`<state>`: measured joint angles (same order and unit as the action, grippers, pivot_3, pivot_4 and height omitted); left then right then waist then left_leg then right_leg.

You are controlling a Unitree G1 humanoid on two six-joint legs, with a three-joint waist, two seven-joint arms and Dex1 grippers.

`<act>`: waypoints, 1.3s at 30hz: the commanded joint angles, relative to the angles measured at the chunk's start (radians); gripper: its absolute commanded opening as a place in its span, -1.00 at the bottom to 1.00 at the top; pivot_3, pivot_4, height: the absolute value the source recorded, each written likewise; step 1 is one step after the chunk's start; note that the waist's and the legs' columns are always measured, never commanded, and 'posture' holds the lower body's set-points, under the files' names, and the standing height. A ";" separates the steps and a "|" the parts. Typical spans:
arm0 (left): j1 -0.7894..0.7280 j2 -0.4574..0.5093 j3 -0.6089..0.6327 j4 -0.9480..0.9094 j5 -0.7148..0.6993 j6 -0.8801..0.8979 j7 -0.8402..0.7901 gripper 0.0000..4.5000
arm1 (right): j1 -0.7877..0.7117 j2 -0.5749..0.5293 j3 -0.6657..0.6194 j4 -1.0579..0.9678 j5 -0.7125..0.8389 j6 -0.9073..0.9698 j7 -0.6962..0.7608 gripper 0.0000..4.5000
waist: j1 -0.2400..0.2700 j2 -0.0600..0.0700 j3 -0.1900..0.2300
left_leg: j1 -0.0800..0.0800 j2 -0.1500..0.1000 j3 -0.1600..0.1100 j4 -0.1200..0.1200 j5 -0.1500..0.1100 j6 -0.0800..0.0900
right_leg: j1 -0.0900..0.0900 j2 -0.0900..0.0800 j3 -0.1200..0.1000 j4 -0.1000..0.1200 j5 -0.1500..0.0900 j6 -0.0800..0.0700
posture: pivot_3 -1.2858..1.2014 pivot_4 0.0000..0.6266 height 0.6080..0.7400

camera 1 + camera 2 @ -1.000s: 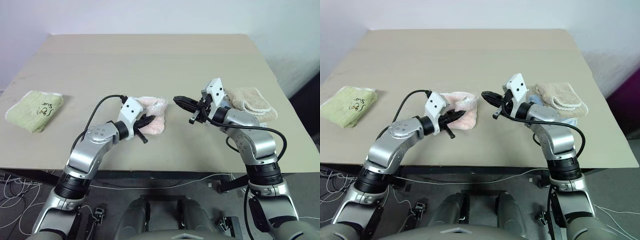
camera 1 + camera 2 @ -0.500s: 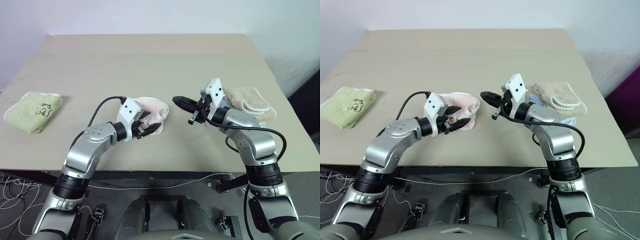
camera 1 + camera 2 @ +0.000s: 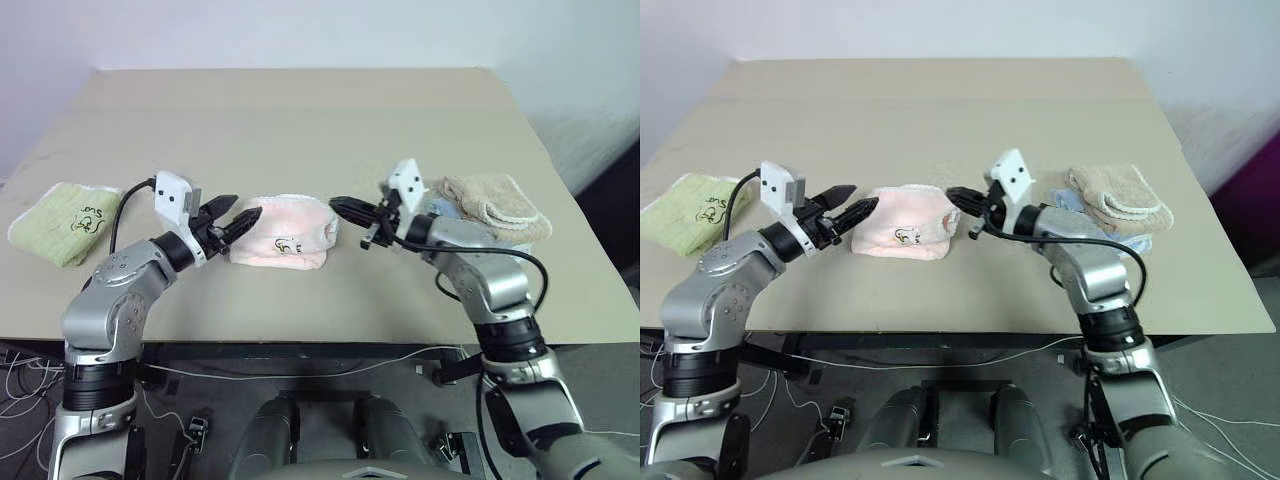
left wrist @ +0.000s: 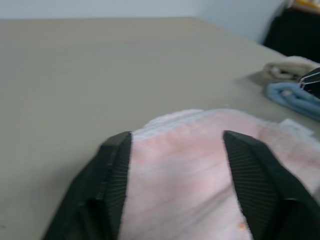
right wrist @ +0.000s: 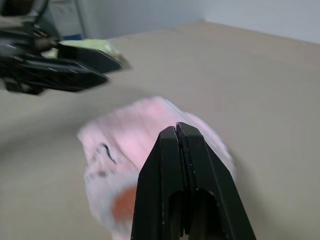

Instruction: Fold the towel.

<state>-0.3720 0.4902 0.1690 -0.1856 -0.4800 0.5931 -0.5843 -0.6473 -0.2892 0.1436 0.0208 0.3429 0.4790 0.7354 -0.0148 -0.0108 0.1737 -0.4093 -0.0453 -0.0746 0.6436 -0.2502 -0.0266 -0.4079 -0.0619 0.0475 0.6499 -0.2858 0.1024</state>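
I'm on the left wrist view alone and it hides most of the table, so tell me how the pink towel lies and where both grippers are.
Observer: The towel lies folded into a compact bundle on the table, dark printed mark facing the robot.
Operator: Give me the left gripper's place.
Observer: The left gripper hangs open just off the towel's left end, holding nothing.
Operator: Now the right one.
Observer: The right gripper is shut and empty, its tip at the towel's right end.
Operator: Say what else is on the table.
Observer: A green folded towel lies far to the left; a beige towel sits on a light blue one to the right.
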 commanded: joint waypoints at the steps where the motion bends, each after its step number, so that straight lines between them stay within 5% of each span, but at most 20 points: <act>1: -0.044 0.000 -0.046 0.045 0.054 -0.073 -0.013 -0.38 | -0.067 0.047 0.028 0.106 -0.036 -0.058 0.007 -1.00 | 0.001 0.000 0.000 | 0.000 0.000 0.000 0.000 0.000 0.000 | 0.000 0.000 0.000 0.000 0.000 0.000 | 0.03 -0.52 1.00; 5: -0.044 0.028 -0.165 0.126 0.164 -0.137 -0.063 -0.99 | -0.095 0.101 0.072 0.291 -0.095 -0.111 0.014 -1.00 | 0.001 0.000 0.000 | 0.000 -0.001 0.000 0.000 0.000 0.000 | 0.000 0.000 0.000 0.000 0.000 0.000 | 0.03 -0.52 1.00; 17: 0.007 0.037 -0.253 0.289 0.327 -0.288 -0.059 -0.99 | -0.027 0.129 0.099 0.453 -0.200 -0.233 0.017 -1.00 | -0.004 0.001 -0.001 | 0.000 0.000 0.000 0.000 0.000 -0.001 | -0.001 0.000 0.000 0.001 0.000 0.000 | 0.03 -0.52 1.00; 27: 0.045 -0.012 0.066 0.128 0.012 -0.157 -0.032 -0.99 | 0.077 0.018 -0.014 0.067 -0.072 -0.124 0.053 -1.00 | -0.003 0.000 -0.001 | -0.001 0.000 -0.001 0.000 0.000 0.000 | -0.001 -0.001 0.000 0.002 0.000 0.000 | 0.03 -0.52 1.00; 33: 0.062 0.007 0.200 0.132 -0.174 0.072 -0.004 -0.99 | 0.096 -0.021 -0.064 -0.018 -0.042 -0.058 0.027 -1.00 | -0.003 0.000 -0.001 | 0.000 0.000 -0.001 0.000 0.000 0.000 | -0.001 -0.001 0.000 0.002 0.000 0.000 | 0.03 -0.52 1.00; 39: 0.044 -0.033 0.308 0.230 -0.375 0.341 0.074 -0.31 | 0.103 -0.018 -0.054 -0.041 -0.051 -0.053 0.013 -1.00 | -0.002 0.000 -0.001 | 0.000 0.000 -0.001 0.001 0.000 0.000 | -0.001 -0.001 0.000 0.002 0.000 0.000 | 0.03 -0.52 1.00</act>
<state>-0.3145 0.4616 0.4296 0.0405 -0.7837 0.8709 -0.5317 -0.5417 -0.3095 0.0922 0.0387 0.2806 0.4311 0.7524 -0.0165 -0.0105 0.1732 -0.4098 -0.0454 -0.0754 0.6444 -0.2500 -0.0269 -0.4088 -0.0626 0.0472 0.6515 -0.2858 0.1024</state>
